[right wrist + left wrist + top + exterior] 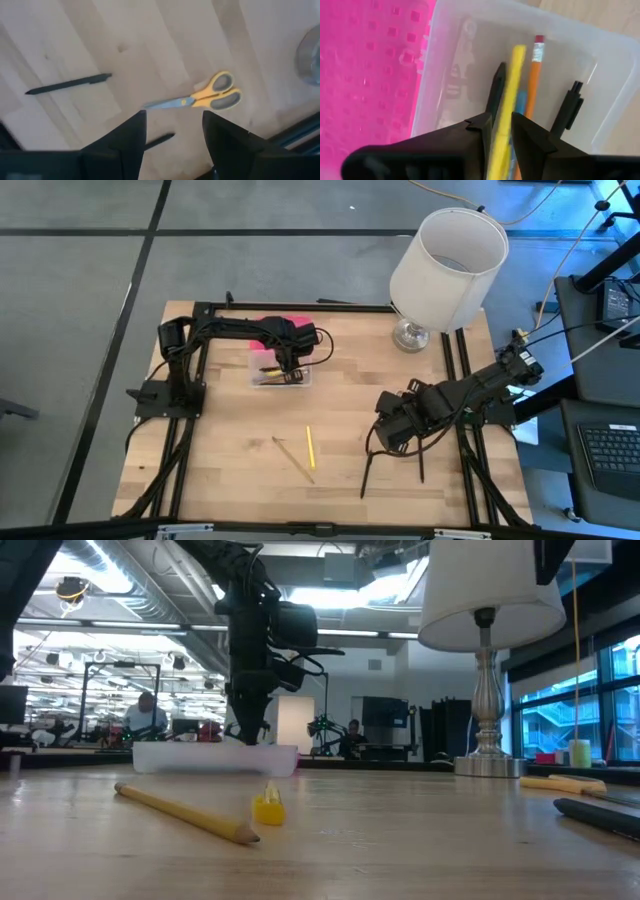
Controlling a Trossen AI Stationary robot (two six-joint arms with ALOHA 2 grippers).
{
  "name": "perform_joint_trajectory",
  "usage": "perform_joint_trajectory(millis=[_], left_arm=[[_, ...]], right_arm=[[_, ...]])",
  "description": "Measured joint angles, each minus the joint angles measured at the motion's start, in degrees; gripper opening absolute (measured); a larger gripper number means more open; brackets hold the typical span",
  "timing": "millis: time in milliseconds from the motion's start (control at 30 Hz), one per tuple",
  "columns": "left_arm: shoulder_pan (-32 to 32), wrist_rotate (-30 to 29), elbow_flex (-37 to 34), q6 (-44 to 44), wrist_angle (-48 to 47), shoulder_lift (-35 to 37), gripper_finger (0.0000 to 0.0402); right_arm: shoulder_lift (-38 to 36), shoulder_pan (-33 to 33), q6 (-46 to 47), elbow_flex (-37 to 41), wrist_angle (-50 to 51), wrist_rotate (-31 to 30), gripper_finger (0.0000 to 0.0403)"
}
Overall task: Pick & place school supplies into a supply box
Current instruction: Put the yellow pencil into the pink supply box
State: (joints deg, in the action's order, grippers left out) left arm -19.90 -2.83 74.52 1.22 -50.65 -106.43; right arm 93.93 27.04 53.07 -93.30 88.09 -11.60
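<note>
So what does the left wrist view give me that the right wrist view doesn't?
Only the left wrist view shows the supply box with its pink lid, an orange pencil and black pen inside, and the left gripper around a yellow pencil. Only the right wrist view shows the scissors and a black pen under the open right gripper. Both show the wooden table.

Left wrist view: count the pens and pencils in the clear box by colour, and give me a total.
Black pens: 2
Yellow pencil: 1, between the fingers of the left tool
Orange pencil: 1
Blue pen: 1, mostly hidden under the others
Total in the box: 5
</note>
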Motion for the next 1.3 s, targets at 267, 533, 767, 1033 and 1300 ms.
perform_joint_trajectory(millis=[267, 533, 767, 1033, 1300], left_arm=[[0.28, 1.38, -0.02, 2.0, -4.23, 4.5, 0.0079], [6.09, 4.35, 0.0, 4.11, -3.31, 16.72, 0.0075], [19.92, 6.0, 0.0, 4.19, -3.12, 20.47, 0.0075], [34.56, 0.15, 0.0, 1.55, -1.68, 15.88, 0.0075], [40.45, 1.43, -0.02, 6.85, 3.62, 7.48, 0.0075]], right_arm=[[0.0, 3.54, 4.62, 0.0, 0.35, 2.48, 0.0196], [0.02, 3.68, -1.41, 0.0, -0.75, -7.25, 0.0196], [0.02, 3.03, -13.22, 0.0, -11.69, -8.89, 0.0196], [0.04, 2.9, -24.48, 0.0, -19.83, -8.83, 0.0196], [0.04, 2.44, -24.95, 0.01, -20.68, -8.26, 0.0196]])
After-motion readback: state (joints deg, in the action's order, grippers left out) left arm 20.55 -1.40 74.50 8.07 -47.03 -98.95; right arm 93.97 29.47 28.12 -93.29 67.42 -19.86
